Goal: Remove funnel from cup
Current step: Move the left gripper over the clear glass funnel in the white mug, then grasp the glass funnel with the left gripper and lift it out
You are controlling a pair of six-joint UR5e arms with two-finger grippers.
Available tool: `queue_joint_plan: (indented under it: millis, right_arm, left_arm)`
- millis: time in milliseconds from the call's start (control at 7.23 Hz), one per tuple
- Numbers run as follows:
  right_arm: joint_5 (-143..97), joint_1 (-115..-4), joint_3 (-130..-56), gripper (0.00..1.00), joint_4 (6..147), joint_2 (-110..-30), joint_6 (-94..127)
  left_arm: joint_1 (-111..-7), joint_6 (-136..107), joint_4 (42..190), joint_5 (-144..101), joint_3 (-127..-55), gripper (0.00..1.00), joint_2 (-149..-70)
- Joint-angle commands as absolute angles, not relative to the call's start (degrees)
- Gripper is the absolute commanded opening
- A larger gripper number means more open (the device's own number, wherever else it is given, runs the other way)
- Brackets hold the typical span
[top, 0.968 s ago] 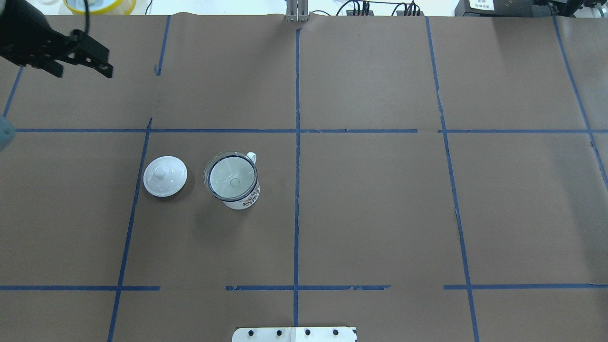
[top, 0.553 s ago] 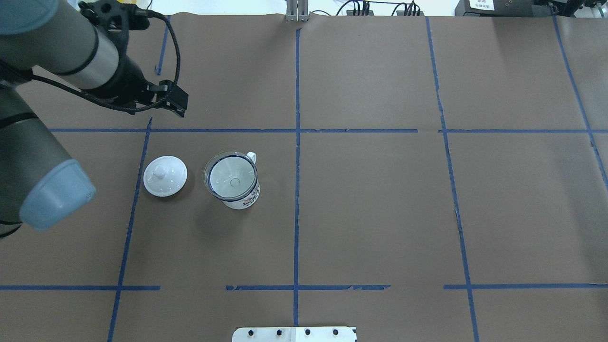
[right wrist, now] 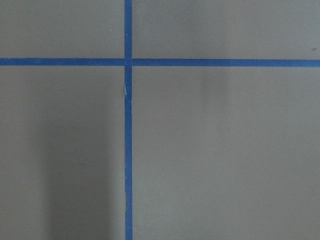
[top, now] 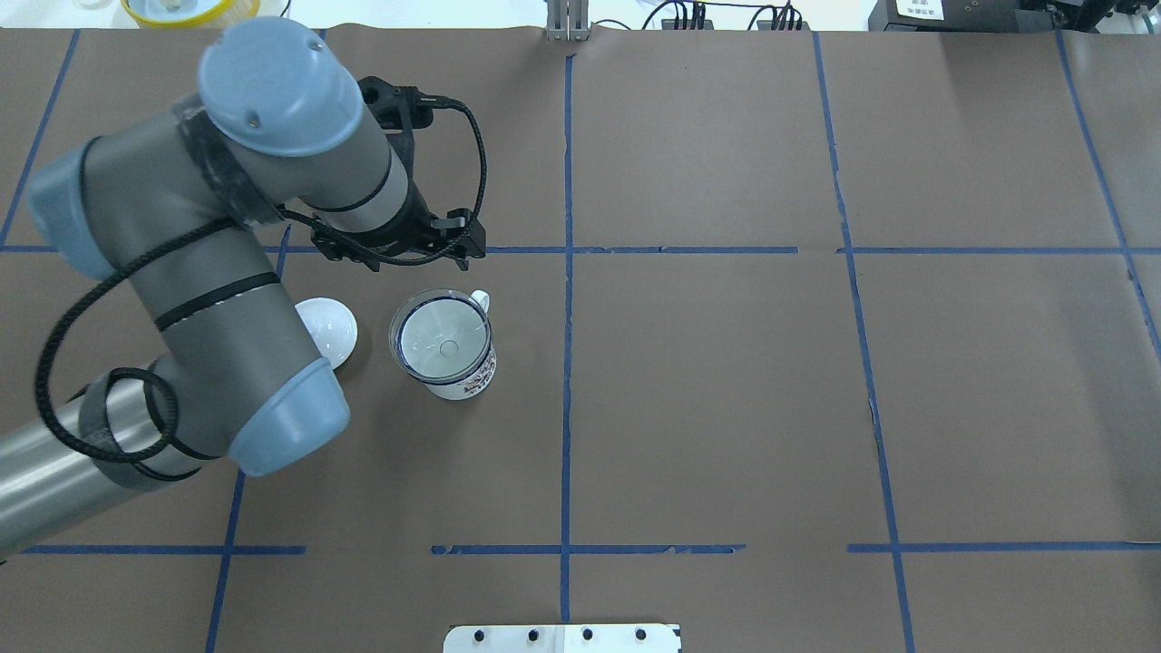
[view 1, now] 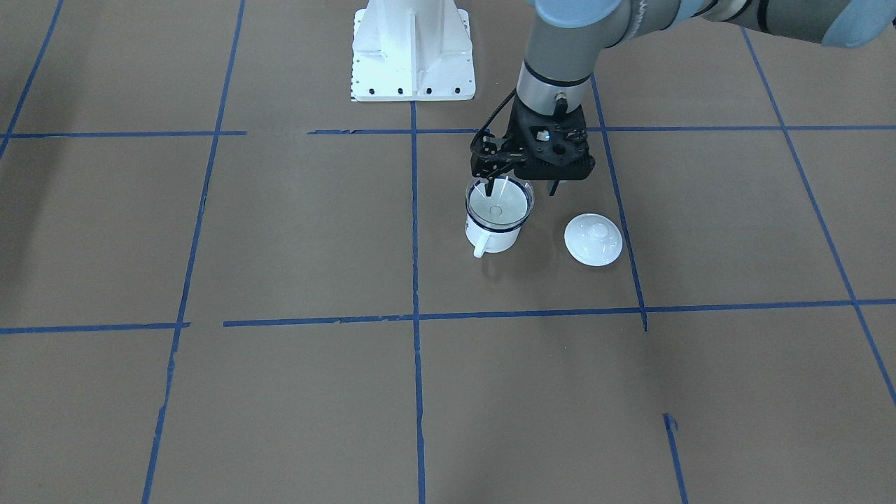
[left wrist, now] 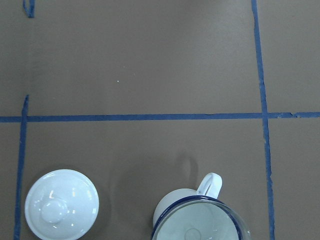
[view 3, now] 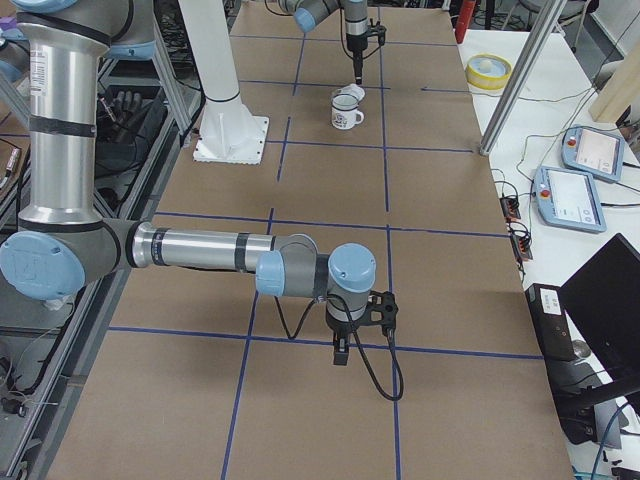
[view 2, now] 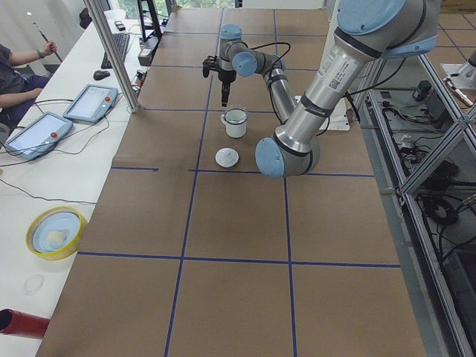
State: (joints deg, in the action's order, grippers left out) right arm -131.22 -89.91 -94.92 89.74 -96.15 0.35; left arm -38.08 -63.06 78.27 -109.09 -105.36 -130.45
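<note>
A white cup (view 1: 493,236) with a dark blue rim stands on the brown table with the clear funnel (view 1: 498,203) seated in its mouth. Both also show in the overhead view, funnel (top: 442,337) in cup (top: 467,379), and at the bottom edge of the left wrist view, cup (left wrist: 210,184) and funnel (left wrist: 200,227). My left gripper (view 1: 525,187) hangs open above them, shifted a little toward the lid, touching nothing. One finger (view 1: 498,185) lines up with the funnel's rim. My right gripper (view 3: 341,352) shows only in the exterior right view, low over bare table; it is open.
A round white lid (view 1: 593,239) with a knob lies on the table beside the cup; my left arm hides part of the lid (top: 334,326) in the overhead view. A white stand (view 1: 413,49) stands behind. Blue tape lines cross the brown paper.
My left arm has swung in from the table's far left corner to above the cup and lid. The cup, funnel and lid have not moved.
</note>
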Motion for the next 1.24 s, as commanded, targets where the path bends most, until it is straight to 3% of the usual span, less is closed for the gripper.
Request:
queue_joint_plan:
  millis: [0,415,553,691,830,968,1106]
  right_arm:
    - [-131.22,-89.91,-94.92,1.00,89.74,-96.15,0.35]
    - [-131.22,-89.91,-94.92,1.00,89.74,-96.15,0.35]
    - [-131.22,-89.91,-94.92,1.00,89.74,-96.15,0.35]
    - [-131.22,-89.91,-94.92,1.00,89.74,-96.15,0.35]
    - [-131.22,-89.91,-94.92,1.00,89.74,-96.15,0.35]
    - [-131.22,-89.91,-94.92,1.00,89.74,-96.15,0.35]
    - [-131.22,-89.91,-94.92,1.00,89.74,-96.15,0.35]
  left_arm:
    - [-34.73,-63.37,78.48,-106.09,-100.21,1.00,-133.15]
    - [-29.80,-63.46,78.57,-104.85,-97.74,0.98,-133.86]
    - [-29.36,-63.46,79.27,-104.85,-97.13,0.83,-133.77]
    - [-29.18,-63.37,79.89,-104.85,-96.60,0.59,-133.86]
    - [-29.18,-63.37,79.81,-104.85,-96.85,0.42,-133.94]
    - [-29.18,-63.11,79.72,-104.68,-97.55,0.31,-133.86]
    - [-29.27,-62.84,79.37,-104.59,-98.78,0.29,-133.68]
